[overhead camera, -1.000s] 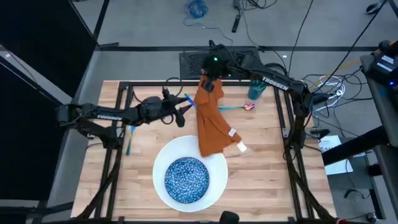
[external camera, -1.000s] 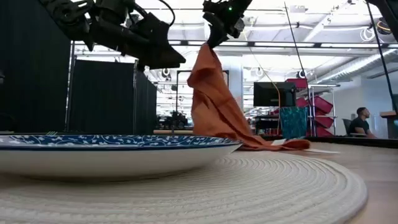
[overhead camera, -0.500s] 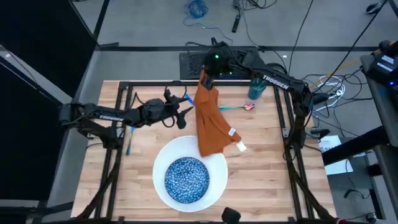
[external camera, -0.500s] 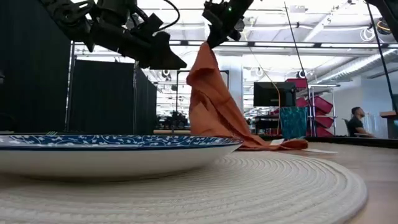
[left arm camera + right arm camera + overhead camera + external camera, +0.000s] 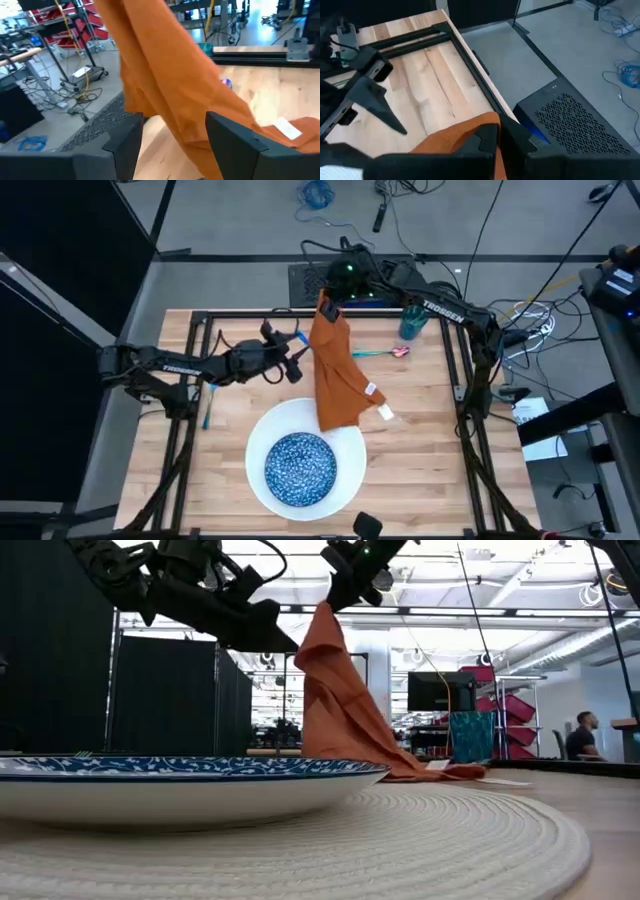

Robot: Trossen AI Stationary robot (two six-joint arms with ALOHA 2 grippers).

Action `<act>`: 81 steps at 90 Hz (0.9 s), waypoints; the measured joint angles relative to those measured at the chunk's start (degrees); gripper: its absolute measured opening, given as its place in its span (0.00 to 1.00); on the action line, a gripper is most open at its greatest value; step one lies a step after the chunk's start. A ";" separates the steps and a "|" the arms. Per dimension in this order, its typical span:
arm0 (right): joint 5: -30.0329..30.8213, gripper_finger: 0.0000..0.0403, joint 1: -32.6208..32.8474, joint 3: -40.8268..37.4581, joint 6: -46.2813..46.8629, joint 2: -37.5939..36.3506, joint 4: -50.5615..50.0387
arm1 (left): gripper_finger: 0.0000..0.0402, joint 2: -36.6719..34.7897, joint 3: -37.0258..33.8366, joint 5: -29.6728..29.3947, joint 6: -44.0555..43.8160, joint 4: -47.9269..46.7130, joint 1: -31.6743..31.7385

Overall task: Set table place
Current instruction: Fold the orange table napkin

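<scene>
Table (image 5: 420, 420): napkin (image 5: 335, 375) hangs vertical, right pincer (image 5: 325, 307) pinching.

White capital letters reading "TROSSEN" run along the dark forearm link of the right arm (image 5: 442, 310), seen from above. A similar strip of white lettering sits on the dark forearm link of the left arm (image 5: 182, 367), also reading "TROSSEN". The white tag on the hanging orange cloth napkin (image 5: 334, 375) shows no readable print.
</scene>
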 joint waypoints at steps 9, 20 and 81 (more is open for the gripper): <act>0.00 0.00 -0.02 0.00 0.29 0.00 0.86 | 0.50 1.10 0.02 0.08 -0.03 -0.08 -0.21; 0.00 0.00 0.51 0.00 0.47 0.00 1.06 | 0.50 2.44 0.04 -1.09 -0.05 0.11 -0.29; -3.17 0.00 1.88 0.02 0.66 0.00 1.50 | 0.46 2.79 0.04 -6.71 0.34 2.87 -0.20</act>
